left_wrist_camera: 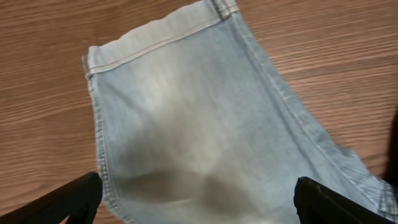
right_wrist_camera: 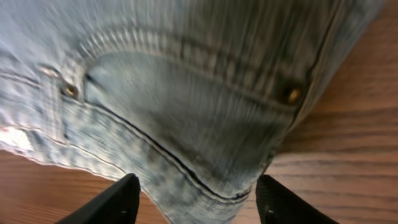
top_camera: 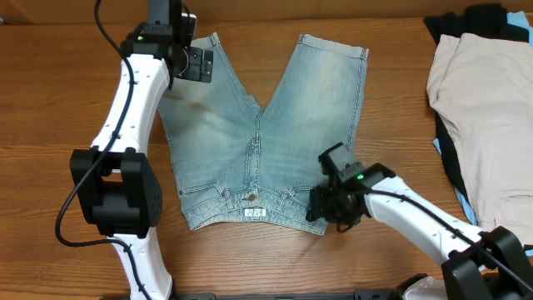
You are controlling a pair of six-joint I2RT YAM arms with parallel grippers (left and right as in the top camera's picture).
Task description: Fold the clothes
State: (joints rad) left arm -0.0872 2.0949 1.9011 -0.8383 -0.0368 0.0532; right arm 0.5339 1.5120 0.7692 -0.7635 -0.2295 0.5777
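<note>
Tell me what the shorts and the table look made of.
Shorts: faded light-blue denim, judging by the ribbed weave, heavy stitched seams and brassy metal rivets. Table: wood or wood-look laminate, which one is unclear; brown grain lines with a smooth, slightly glossy finish.

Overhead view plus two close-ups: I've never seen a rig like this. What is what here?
The overhead view looks down on a wooden table with two white robot arms. Denim shorts lie flat, waistband nearest the arms' bases. The other two pictures come from cameras on the wrists, each seeing its own dark fingertips. The left gripper hovers open over a leg hem; the right gripper is closing on a waistband corner. Nothing is held. A beige garment lies on a black garment at the table's side.
</note>
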